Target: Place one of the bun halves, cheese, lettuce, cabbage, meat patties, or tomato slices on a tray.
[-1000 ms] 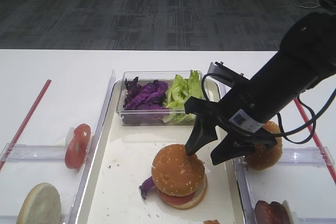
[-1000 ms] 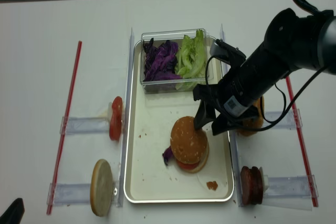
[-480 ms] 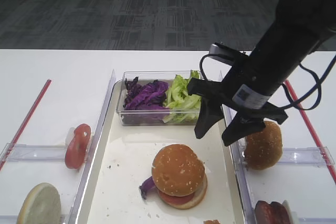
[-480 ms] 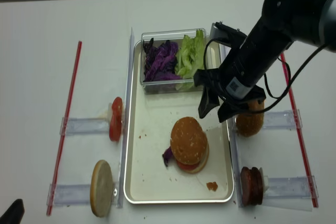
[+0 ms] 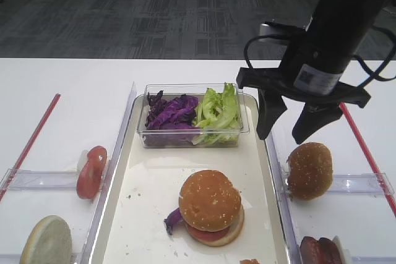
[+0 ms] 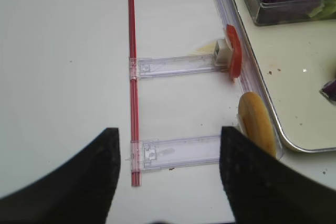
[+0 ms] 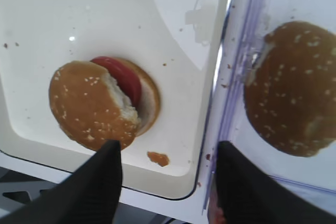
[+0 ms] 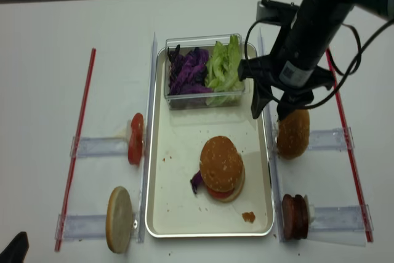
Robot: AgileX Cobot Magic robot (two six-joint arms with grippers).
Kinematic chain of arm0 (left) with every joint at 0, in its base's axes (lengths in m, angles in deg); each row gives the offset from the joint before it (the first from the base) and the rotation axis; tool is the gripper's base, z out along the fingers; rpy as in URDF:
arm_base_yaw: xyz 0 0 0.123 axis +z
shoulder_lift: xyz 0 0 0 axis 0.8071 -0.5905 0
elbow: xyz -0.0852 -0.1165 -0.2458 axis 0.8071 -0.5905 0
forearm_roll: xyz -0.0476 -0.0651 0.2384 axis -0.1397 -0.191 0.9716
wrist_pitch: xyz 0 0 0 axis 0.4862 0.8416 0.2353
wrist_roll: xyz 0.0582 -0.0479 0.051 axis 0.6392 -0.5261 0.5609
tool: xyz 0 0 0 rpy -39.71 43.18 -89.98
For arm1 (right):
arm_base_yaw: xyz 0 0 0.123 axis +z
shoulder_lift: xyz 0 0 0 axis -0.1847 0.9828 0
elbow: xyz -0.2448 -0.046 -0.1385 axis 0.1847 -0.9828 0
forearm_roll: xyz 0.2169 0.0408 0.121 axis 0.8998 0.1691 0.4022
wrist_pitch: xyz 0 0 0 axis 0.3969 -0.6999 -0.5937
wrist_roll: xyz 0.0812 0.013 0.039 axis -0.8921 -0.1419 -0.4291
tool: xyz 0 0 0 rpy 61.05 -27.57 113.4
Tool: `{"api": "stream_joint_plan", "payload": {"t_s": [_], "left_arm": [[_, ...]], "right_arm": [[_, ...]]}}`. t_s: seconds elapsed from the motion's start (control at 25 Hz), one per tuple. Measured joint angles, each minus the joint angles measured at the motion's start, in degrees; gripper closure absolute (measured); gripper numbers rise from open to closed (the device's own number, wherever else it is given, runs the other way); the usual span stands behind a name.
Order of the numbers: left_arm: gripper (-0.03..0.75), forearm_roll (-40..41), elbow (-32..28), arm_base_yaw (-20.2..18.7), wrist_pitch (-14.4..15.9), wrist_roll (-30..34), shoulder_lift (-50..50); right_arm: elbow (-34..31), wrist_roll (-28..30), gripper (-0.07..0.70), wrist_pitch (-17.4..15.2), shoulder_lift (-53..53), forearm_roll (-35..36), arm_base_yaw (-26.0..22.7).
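A sesame bun half [image 5: 210,199] tops a burger on the cream tray [image 5: 154,177], over a tomato slice [image 7: 118,74], with a purple cabbage strip [image 5: 173,219] beside it. My right gripper [image 5: 283,135] hangs open and empty above the tray's right rim, between that burger and a second bun half [image 5: 309,170] on the right holder. More cabbage [image 5: 173,112] and lettuce [image 5: 216,109] fill the clear tub. Meat patties [image 8: 294,217] stand at the front right. Another tomato slice [image 6: 234,59] stands left of the tray. My left gripper [image 6: 168,132] is open over bare table. Cheese is out of view.
A pale bun disc [image 8: 119,218] leans on the front left clear holder [image 6: 178,153]. Red rods [image 8: 83,133] run along both sides of the table. A small orange crumb [image 8: 248,217] lies in the tray's front right corner. The clear tub [image 8: 203,100] sits across the tray's far end.
My right gripper has lifted off the burger's bun top and swung back and right to above the tray's right rim, staying open. The burger stays put.
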Motion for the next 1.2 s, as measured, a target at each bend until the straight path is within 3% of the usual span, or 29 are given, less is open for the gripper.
{"api": "stream_joint_plan", "payload": {"t_s": [0.4, 0.84, 1.2], "left_arm": [[0.319, 0.0, 0.0, 0.0, 0.0, 0.0, 0.0], [0.319, 0.0, 0.0, 0.0, 0.0, 0.0, 0.0], [0.319, 0.0, 0.0, 0.0, 0.0, 0.0, 0.0]], "right_arm": [[5.44, -3.86, 0.21, -1.52, -1.64, -9.26, 0.0], [5.44, -3.86, 0.21, -1.64, -2.13, -9.28, 0.0], [5.44, -3.52, 0.21, -1.64, -3.55, -14.44, -0.27]]}}
